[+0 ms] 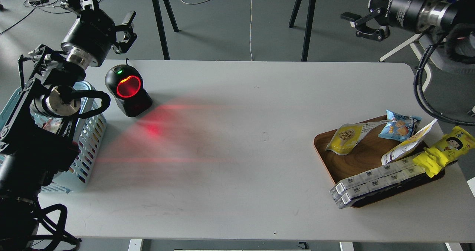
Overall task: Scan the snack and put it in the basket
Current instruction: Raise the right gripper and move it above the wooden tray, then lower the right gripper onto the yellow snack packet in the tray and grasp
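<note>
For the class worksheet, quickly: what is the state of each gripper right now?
Left gripper: open, holding nothing, raised above the table's far left.
Right gripper: open, holding nothing, raised beyond the table's far right.

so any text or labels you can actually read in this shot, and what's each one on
None reads clearly.
Left hand: faint lettering on the black wrist housing, too blurred to read.
Right hand: white lettering on its wrist housing, too blurred to read.
Yellow pouch, blue packet, yellow wrapper, white boxes on the wooden tray: print too small.
Scanner: no text, red glow only.
</note>
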